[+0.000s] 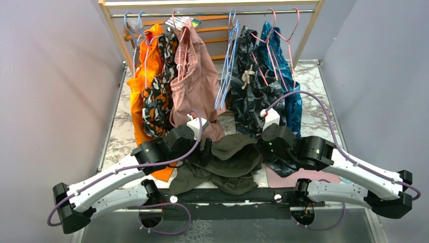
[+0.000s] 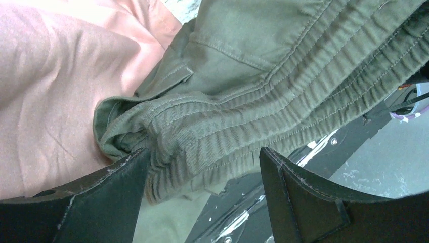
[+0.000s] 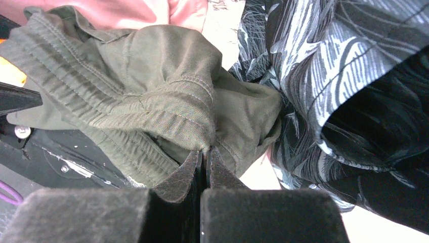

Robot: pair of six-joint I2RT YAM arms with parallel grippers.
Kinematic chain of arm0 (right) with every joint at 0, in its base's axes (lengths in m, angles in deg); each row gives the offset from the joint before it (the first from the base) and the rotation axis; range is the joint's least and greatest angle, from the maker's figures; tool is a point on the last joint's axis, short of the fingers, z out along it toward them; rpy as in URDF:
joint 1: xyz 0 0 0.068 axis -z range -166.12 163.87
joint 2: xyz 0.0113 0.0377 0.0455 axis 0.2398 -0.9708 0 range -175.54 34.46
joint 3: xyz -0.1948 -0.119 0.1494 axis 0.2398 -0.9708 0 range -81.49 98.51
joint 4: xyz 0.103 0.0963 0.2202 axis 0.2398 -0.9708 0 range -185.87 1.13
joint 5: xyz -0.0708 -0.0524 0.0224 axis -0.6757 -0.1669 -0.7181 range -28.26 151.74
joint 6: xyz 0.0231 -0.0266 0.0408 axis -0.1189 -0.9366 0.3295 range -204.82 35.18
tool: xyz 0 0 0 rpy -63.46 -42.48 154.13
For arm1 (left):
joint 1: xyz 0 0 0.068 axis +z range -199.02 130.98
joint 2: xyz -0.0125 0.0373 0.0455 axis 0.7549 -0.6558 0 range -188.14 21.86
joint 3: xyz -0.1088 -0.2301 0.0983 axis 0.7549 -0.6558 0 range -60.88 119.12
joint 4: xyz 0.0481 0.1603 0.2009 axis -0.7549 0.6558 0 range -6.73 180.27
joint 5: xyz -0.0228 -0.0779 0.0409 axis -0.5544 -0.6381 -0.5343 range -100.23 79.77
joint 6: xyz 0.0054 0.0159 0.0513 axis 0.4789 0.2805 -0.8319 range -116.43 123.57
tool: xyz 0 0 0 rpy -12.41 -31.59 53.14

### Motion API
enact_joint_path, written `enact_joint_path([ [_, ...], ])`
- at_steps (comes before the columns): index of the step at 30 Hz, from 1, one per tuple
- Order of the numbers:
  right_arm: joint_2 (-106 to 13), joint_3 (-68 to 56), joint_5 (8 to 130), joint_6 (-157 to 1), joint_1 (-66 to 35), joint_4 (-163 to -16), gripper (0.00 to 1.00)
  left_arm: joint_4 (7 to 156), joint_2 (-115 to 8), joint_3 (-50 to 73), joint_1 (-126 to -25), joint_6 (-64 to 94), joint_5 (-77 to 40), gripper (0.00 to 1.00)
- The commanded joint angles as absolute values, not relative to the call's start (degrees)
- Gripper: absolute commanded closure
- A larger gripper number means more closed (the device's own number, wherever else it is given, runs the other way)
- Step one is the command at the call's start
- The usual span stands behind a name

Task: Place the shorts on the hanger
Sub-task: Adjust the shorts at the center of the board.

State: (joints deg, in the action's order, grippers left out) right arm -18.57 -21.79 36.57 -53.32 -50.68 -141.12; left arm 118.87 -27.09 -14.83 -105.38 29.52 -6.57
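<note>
The dark olive-green shorts lie bunched at the table's near edge between my two grippers. My right gripper is shut on a fold of the shorts at their right side. My left gripper is open, at the shorts' left side. The ribbed waistband lies between its jaws and touches the left finger. Light-blue wire hangers hang empty from the rail at the back, apart from both grippers.
Dusty-pink shorts hang just behind my left gripper and show in its view. Dark leaf-print shorts hang behind my right gripper. Orange and patterned clothes, a teal garment, pink hangers, wooden rack.
</note>
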Motion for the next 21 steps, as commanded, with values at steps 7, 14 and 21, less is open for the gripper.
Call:
enact_joint_path([
  [7,-16.3,-22.7,31.7,-52.0,-51.1,-139.4,0.99,127.1,-25.7,-12.8,-105.4,33.5,-2.2,0.18],
  [14,-16.2,-22.6,32.3,-52.6,-51.1,-139.1,0.99,132.3,-24.9,-8.9,-105.4,35.8,1.9,0.15],
  [21,-16.1,-23.3,32.3,-53.3,-51.1,-138.2,0.99,135.2,-24.0,-11.3,-105.4,39.3,1.8,0.17],
])
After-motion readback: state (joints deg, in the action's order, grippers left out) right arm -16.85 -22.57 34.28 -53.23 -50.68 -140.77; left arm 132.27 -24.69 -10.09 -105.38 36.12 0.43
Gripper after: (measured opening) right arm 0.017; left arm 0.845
